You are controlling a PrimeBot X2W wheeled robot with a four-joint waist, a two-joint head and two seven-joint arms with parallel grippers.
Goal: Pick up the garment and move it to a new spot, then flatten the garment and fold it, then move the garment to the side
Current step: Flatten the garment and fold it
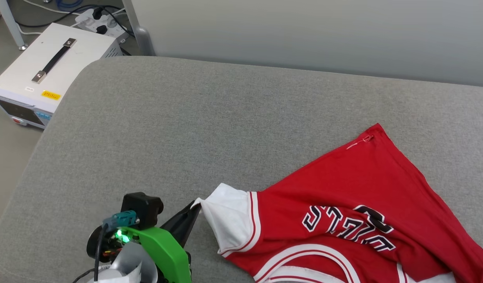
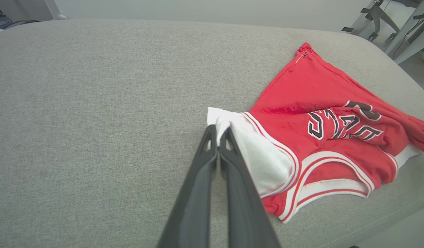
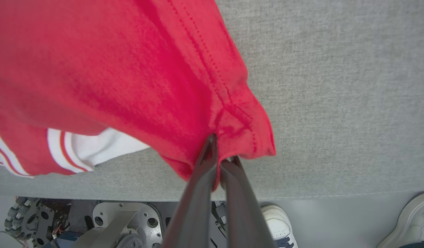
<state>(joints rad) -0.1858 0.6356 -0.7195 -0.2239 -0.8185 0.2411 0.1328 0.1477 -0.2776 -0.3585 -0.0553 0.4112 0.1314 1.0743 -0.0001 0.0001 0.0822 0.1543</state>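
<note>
Pinching the white sleeve (image 2: pixel 263 158), the left gripper (image 2: pixel 217 132) holds the garment (image 2: pixel 301 86) lying just past its tips. The right gripper (image 3: pixel 221 153) squeezes a red corner (image 3: pixel 246 137), fingers low over the cushion (image 3: pixel 336 86).

A white box (image 1: pixel 27 76) stands on the floor (image 1: pixel 6 157) beside the grey cushion (image 1: pixel 186 129).

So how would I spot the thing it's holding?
Find the grey cushion. On its right side lies a crumpled red T-shirt with white sleeves, the left hand pinching one sleeve. Black-and-white lettering and striped trim set it apart from the plain grey.
</note>
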